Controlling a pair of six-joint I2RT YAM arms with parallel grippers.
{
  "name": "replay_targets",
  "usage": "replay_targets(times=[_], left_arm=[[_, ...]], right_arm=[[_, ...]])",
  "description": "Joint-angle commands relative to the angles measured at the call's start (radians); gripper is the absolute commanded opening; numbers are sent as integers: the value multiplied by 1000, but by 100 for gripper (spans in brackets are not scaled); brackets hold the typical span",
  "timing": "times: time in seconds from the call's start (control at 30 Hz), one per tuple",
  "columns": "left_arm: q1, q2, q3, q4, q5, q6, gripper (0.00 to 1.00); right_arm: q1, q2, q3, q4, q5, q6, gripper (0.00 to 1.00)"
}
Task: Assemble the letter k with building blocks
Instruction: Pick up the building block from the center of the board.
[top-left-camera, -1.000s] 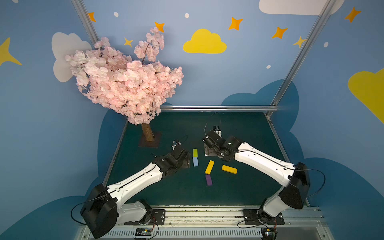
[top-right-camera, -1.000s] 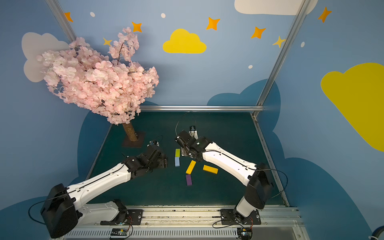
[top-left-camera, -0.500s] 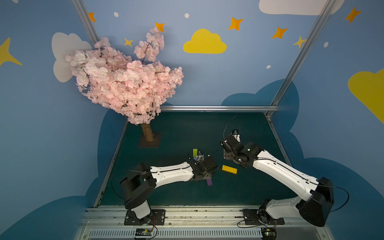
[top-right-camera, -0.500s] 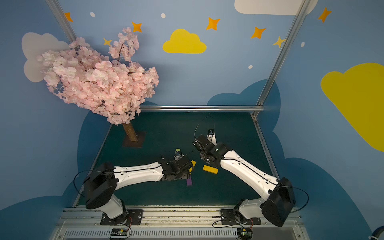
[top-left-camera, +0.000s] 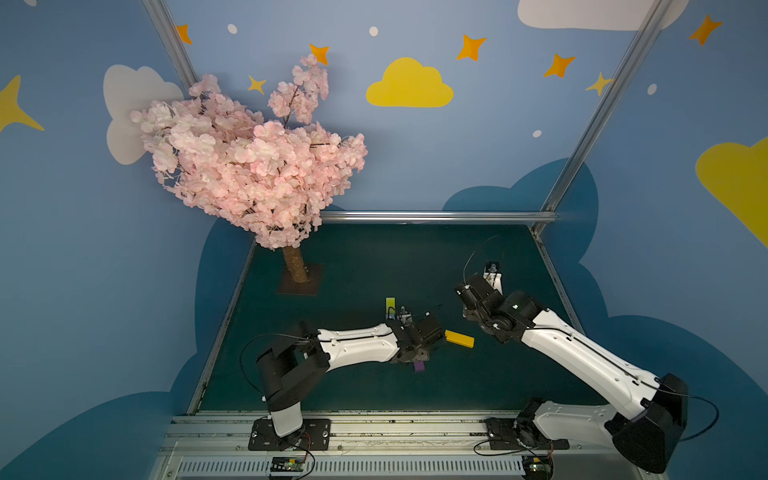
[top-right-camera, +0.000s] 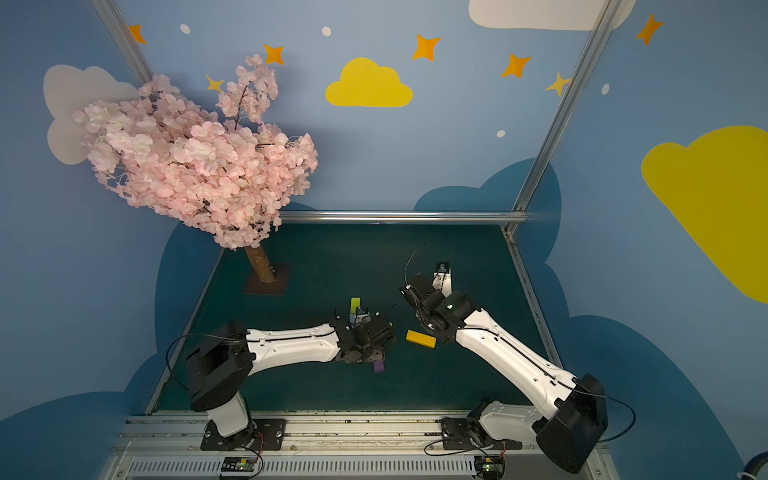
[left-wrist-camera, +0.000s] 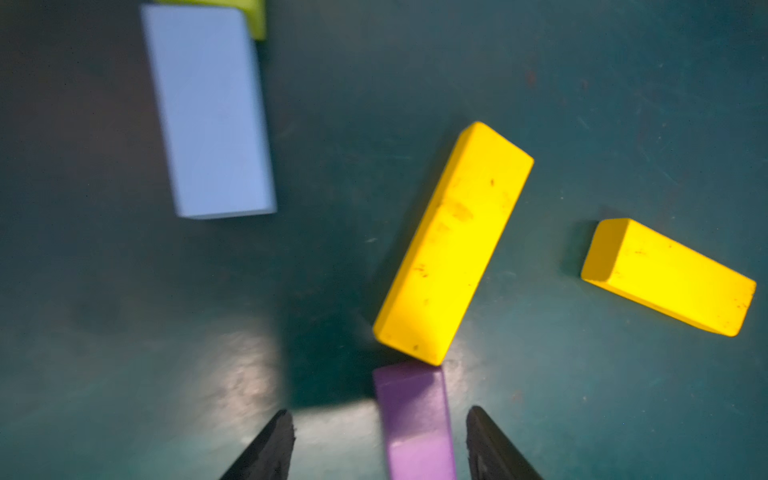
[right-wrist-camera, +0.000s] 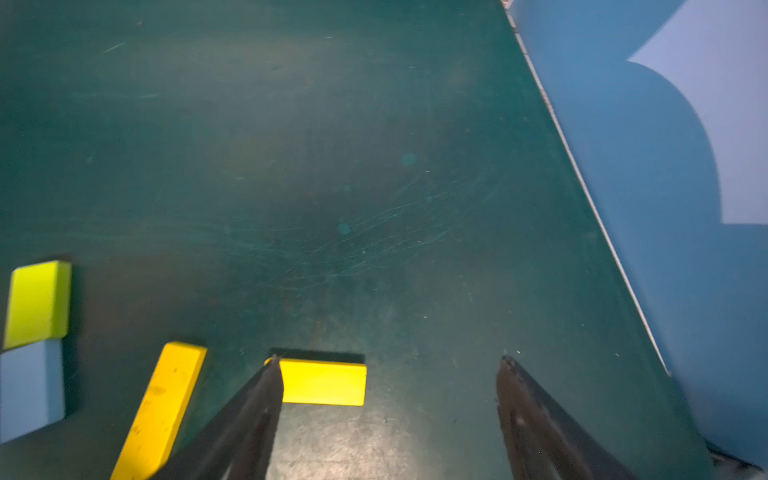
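Left gripper (left-wrist-camera: 378, 411) straddles the purple block (left-wrist-camera: 415, 415), jaws parted, not gripping; right gripper (right-wrist-camera: 389, 360) hovers wide open, empty, beside the rightmost yellow block (right-wrist-camera: 324, 382).

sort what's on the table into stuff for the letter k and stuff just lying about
For the job:
lime-green block
light-blue block
purple block
yellow block beside purple
lone yellow block

Just there:
blossom tree
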Motion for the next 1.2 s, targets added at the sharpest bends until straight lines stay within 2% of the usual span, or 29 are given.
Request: replay_targets(times=[0.0,0.17,0.5,0.63,0.73,0.9,1.17], left_arm=[[-5,27,19,-3,40,-11,64],[0,49,18,14,87,-21,60],[26,139,80,-12,190,-12,53],[44,128,60,-14,213,-23,34],[57,113,34,-12,231,-33,28],[60,89,37,-48,231,-13,25],[62,1,31,-210,139,51,25]], right_arm=[[-20,-48,-15,-62,58,70,81],[-59,-94,-26,-60,56,56,81],[-61,-128,-65,-18,33,42,81],[-61,-146,-79,1,41,43,81],[-61,-159,-89,18,48,39,81],[-61,-147,-93,48,39,21,81],[-61,-114,-96,89,11,9,81]])
